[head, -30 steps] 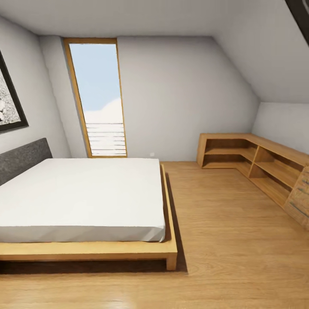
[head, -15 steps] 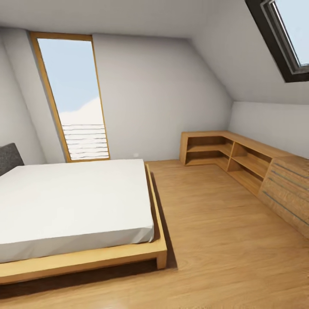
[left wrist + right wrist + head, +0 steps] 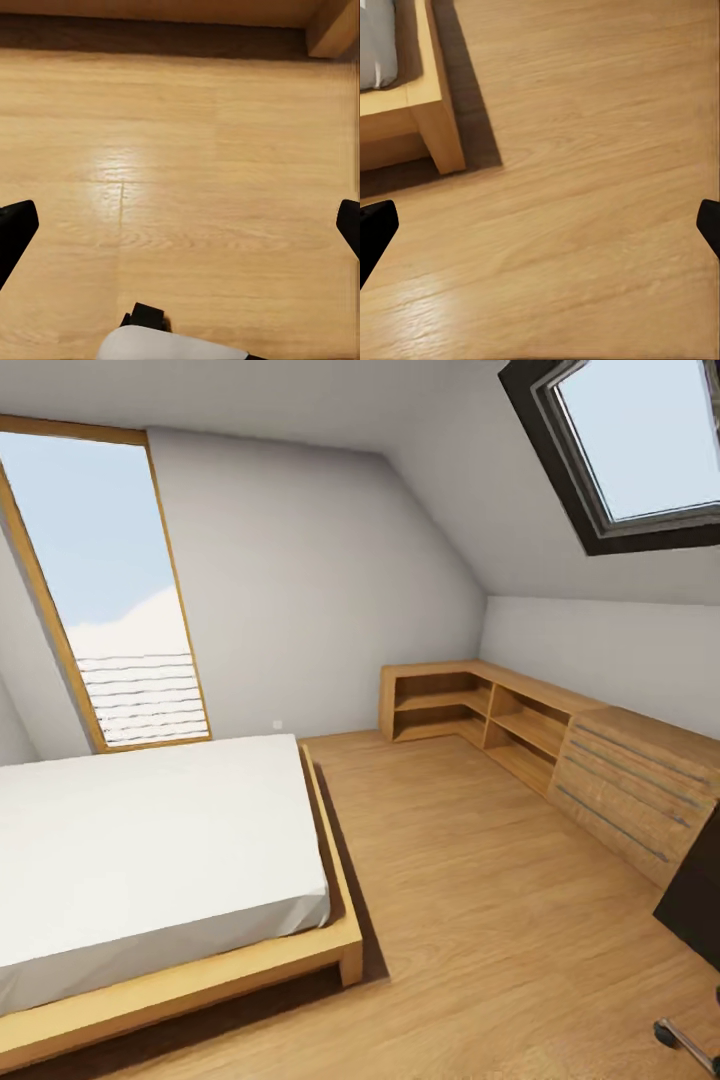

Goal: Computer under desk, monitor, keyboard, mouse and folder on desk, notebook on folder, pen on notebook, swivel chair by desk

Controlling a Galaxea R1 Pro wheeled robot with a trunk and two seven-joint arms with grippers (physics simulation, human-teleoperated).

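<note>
A: What is seen of the bedroom [image 3: 330, 590] from the head view?

B: A light wood plank floor [image 3: 480, 920] is shown, with plain grey walls and a sloped ceiling in which a dark-framed skylight [image 3: 620, 450] is set. A tall wood-framed window [image 3: 100, 590] is seen at the left.

A: And the furniture?

B: A low wooden bed [image 3: 150, 860] with a white mattress is placed at the left. Open wooden shelves [image 3: 470, 710] are run round the far corner, and a light wooden drawer chest [image 3: 640, 790] is stood beside them along the right wall.

A: Are any of the task's things found?

B: At the lower right edge a black panel [image 3: 695, 900] is cut off by the frame, and below it a metal leg on a dark castor [image 3: 680, 1038] is seen, likely of the swivel chair; neither can be told for certain.

A: How are the jaws held?

B: The left gripper [image 3: 180, 225] is spread wide over bare floor, nothing held. The right gripper [image 3: 540, 225] is likewise released, over floor near the bed's corner post [image 3: 439, 127].
</note>
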